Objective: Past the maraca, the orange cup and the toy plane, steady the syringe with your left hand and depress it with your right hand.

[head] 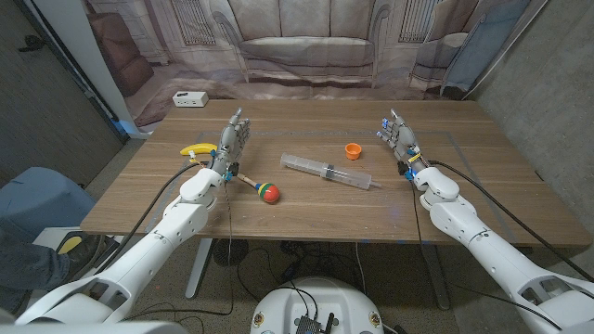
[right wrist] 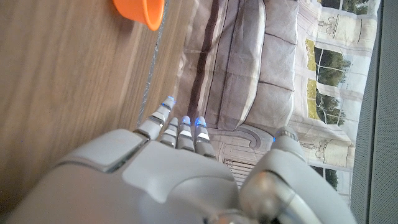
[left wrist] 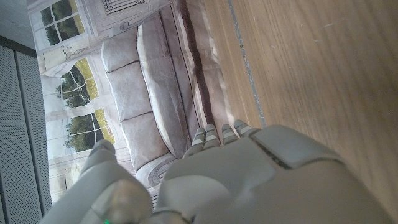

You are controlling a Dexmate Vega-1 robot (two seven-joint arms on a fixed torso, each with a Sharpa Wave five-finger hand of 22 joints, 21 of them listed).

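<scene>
A clear syringe [head: 327, 171] lies on the table's middle, its plunger end toward the left. A small orange cup [head: 353, 150] stands just behind it, also seen as the orange cup [right wrist: 139, 11] in the right wrist view. The maraca [head: 261, 188], with a red, green and yellow head, lies in front left of the syringe. My left hand [head: 233, 141] stands left of the syringe, fingers apart and holding nothing, above the maraca's handle. My right hand [head: 399, 136] stands to the right of the cup, fingers apart and empty. The left hand [left wrist: 249, 180] and right hand [right wrist: 155, 174] show from behind.
A yellow banana-shaped toy [head: 197, 150] lies just left of my left hand. A white box [head: 189, 98] sits on the table's far left corner. A printed sofa backdrop [head: 306, 46] hangs behind the table [head: 483, 199].
</scene>
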